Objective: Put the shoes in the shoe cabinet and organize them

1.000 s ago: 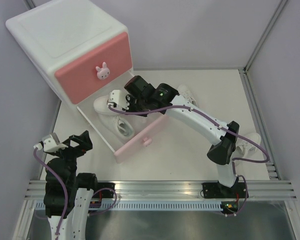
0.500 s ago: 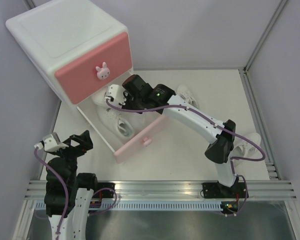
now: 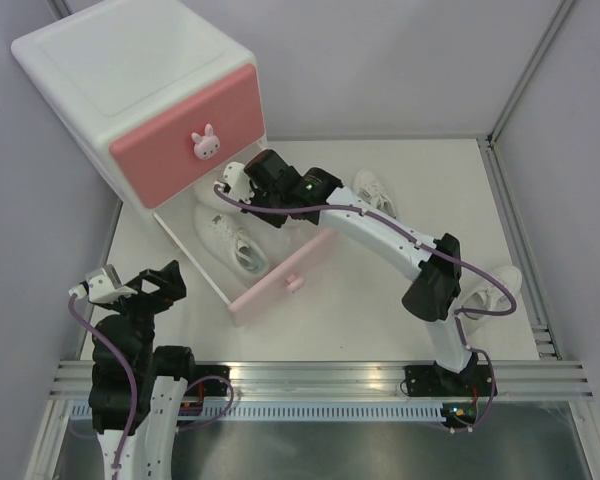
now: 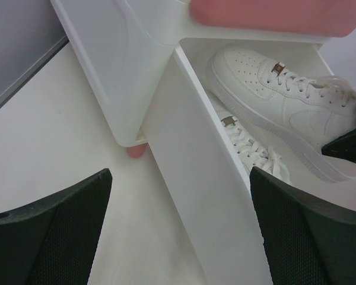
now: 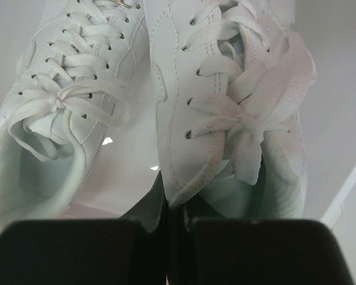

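No text, brand, number or sign can be read in any view. Each shoe in the drawer bears a tiny metal lace tag, too small to show lettering. The cabinet shows no legible marking.

L arm folded nr base | L hand fingers wide apart | R arm extended fwd-left | R hand clamped

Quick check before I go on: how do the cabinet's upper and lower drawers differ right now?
The upper drawer sits shut in the cabinet, while the lower drawer is pulled well out. The upper drawer's front is darker pink, the lower drawer's paler. Two white sneakers are in the lower drawer, side by side; the upper drawer's inside is hidden. Both have pink fronts with a central knob.
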`<state>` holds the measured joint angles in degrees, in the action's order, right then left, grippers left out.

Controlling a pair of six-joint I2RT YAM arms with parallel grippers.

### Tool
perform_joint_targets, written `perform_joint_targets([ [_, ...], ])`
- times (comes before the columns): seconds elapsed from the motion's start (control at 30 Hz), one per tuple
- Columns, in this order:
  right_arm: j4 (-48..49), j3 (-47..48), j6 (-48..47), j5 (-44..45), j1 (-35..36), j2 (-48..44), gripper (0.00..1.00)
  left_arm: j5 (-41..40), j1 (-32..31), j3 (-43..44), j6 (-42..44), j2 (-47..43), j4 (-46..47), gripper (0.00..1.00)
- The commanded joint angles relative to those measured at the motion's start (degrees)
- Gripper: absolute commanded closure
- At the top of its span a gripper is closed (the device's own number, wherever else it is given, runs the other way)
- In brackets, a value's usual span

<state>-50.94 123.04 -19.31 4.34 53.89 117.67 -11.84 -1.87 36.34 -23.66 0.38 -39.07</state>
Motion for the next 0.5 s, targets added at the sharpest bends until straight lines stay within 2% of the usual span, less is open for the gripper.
perform_joint_targets([
  [0.0, 5.94, 0.62, 5.94, 4.71, -0.45, -1.04, 0.99, 0.76, 0.46, -0.13, 1.78, -1.44, 1.89, 0.0],
  [0.47, 10.86, -7.82, 17.81, 9.63, -0.45, -2.79, 0.99, 0.94, 0.64, -0.21, 1.78, -1.61, 1.98, 0.0],
])
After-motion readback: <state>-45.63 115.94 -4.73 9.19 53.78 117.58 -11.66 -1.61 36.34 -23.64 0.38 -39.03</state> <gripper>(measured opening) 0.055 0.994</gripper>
